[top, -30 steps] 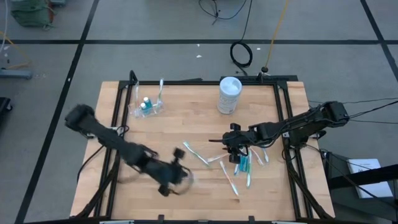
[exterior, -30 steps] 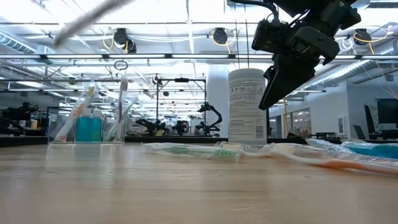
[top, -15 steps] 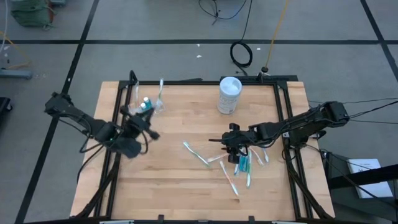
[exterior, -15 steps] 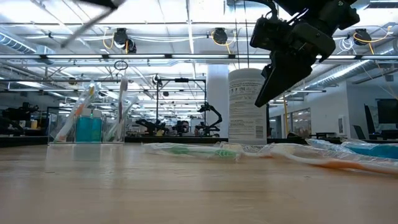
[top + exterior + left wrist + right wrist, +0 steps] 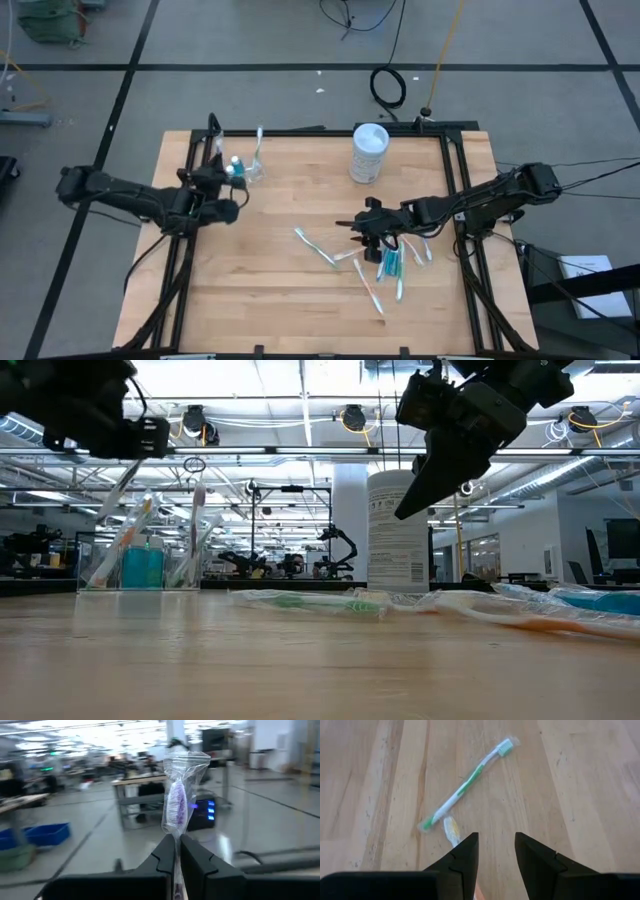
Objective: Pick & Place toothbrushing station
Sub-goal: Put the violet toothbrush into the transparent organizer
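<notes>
At the left of the high view, the left gripper (image 5: 226, 208) hangs over the left side of the wooden table (image 5: 300, 300), just below the clear plastic cup (image 5: 236, 172) in the picture. Its fingers are clenched on a wrapped toothbrush with purple bristles (image 5: 176, 810), which stands upright out of the fingertips in the left wrist view. The cup is in the upper left part of the table and holds two small blue bottles and some upright toothbrushes (image 5: 197, 532). In the low view the cup is below this gripper, at the left of the frame.

Near the top middle of the table stands a white cylindrical container (image 5: 368, 152).

To the right of centre, the right gripper (image 5: 366, 226) hovers with its fingers apart and empty. A green toothbrush (image 5: 466, 783) in a clear wrapper lies flat on the wood just ahead of the fingertips, not touching them. Below and right of this gripper in the high view lies a loose heap of other toothbrushes (image 5: 390, 265), with blue ones among them.
</notes>
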{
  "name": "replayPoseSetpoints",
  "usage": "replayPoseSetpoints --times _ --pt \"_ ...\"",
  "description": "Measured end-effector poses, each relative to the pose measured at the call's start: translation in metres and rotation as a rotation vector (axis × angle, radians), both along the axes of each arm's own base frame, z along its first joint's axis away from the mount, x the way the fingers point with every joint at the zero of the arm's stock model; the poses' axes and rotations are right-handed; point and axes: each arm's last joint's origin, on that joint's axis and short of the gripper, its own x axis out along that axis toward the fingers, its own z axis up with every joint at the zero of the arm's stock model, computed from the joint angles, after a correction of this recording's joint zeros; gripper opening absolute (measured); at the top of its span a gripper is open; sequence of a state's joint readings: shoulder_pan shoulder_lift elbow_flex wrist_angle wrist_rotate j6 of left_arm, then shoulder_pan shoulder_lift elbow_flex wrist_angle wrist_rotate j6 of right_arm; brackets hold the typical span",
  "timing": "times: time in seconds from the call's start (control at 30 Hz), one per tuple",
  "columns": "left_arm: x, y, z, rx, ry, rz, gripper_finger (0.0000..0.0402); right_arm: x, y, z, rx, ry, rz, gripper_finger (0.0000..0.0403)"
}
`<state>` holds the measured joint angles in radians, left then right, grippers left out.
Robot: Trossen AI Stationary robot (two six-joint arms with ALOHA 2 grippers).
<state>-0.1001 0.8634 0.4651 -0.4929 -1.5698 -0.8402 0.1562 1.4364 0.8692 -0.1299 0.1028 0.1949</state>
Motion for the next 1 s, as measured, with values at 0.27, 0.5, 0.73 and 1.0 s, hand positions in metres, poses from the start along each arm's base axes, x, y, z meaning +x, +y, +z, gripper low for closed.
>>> replayPoseSetpoints --times 0.27,0.5,0.73,1.0 --pt "-0.008 0.035 0.0 0.002 0.002 0.255 0.0016 0.0 0.0 0.0 -0.007 0.0 0.006 0.0121" --pt "-0.012 0.053 -0.003 -0.033 -0.044 0.355 0.0017 0.0 0.0 0.0 -0.007 0.0 0.006 0.0121" --pt "-0.004 0.065 -0.023 -0.011 -0.047 0.43 0.0017 0.001 0.0 0.002 -0.016 -0.022 0.018 0.0121" --pt "0.006 0.075 -0.05 -0.068 0.068 0.437 0.0017 0.004 0.001 0.004 -0.055 -0.062 0.059 0.0121"
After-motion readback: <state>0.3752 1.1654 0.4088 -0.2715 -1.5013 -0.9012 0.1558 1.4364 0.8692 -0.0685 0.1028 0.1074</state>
